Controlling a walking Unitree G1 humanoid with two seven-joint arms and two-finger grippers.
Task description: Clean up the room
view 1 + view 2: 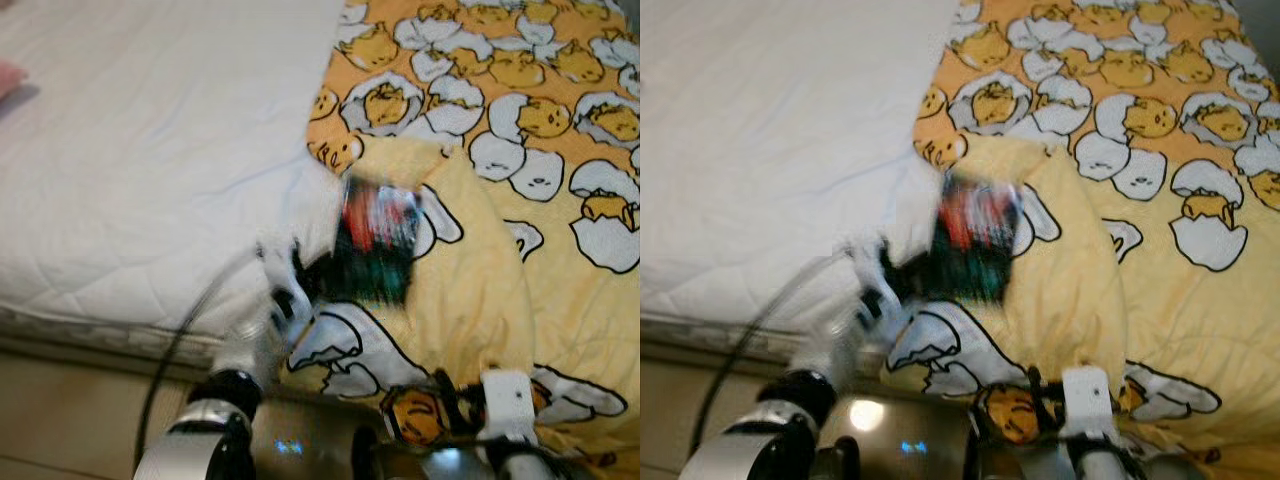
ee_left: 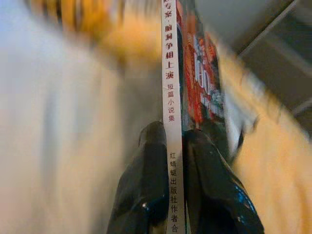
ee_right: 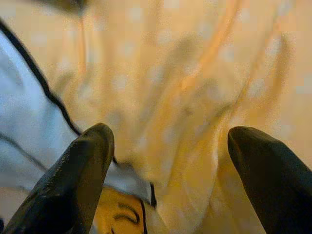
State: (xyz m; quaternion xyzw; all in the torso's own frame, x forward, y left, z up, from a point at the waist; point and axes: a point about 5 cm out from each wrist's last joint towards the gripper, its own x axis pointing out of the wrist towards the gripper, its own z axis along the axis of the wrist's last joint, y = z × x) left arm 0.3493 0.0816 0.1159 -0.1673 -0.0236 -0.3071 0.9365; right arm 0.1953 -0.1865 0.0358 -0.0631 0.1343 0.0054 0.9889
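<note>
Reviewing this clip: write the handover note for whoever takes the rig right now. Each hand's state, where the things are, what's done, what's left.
Left hand: shut on a book, fingers clamped either side of its spine, holding it up over the edge of the bed where the white mattress meets the yellow blanket. The picture is blurred there.
Right hand: open, holding nothing, fingers close against the yellow blanket at the near edge of the bed.
Done: the book is picked up.
Left: put the book away; no place for it is in view yet. The blanket lies bunched up at the near edge and probably needs straightening.
</note>
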